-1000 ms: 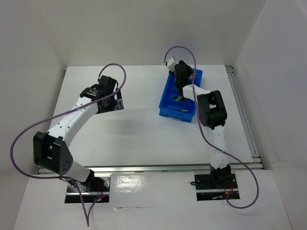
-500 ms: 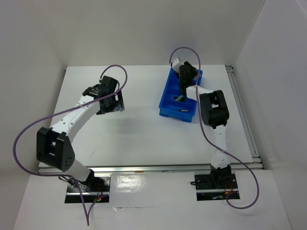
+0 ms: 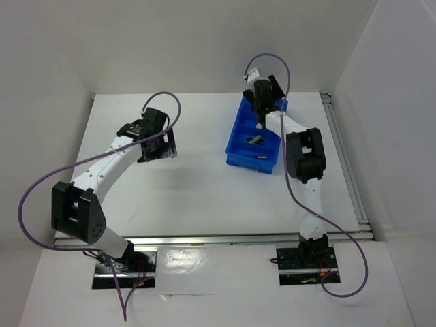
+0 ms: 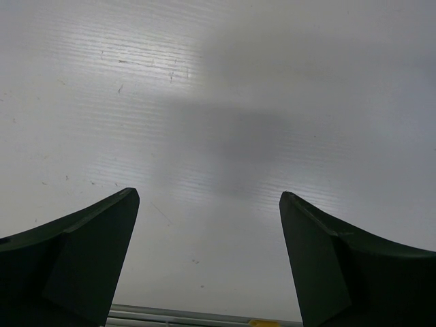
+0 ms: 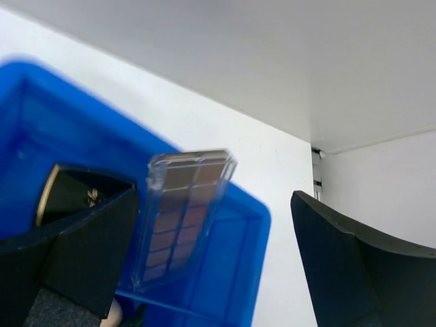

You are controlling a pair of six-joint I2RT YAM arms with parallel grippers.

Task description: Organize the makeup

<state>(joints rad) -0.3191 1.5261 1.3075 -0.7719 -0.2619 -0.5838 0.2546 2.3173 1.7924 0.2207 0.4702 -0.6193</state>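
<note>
- Right pincer (image 5: 212, 199): fingers spread wide.
- Palette (image 5: 180, 218): tilted between the fingers, close beside one, clear of the other.
- Black-gold case (image 5: 75, 187): partly behind that finger.
- Blue bin (image 5: 41, 109): beneath.

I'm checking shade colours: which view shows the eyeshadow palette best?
Right wrist: the palette fills mid-frame, pans distinct, over the blue bin. Top external makes it too small to identify; left wrist shows only table.

Our right tool (image 5: 214, 204) stays at the far end of the bin (image 3: 248, 163). Its jaws open wider around the palette strip (image 5: 182, 214).
</note>
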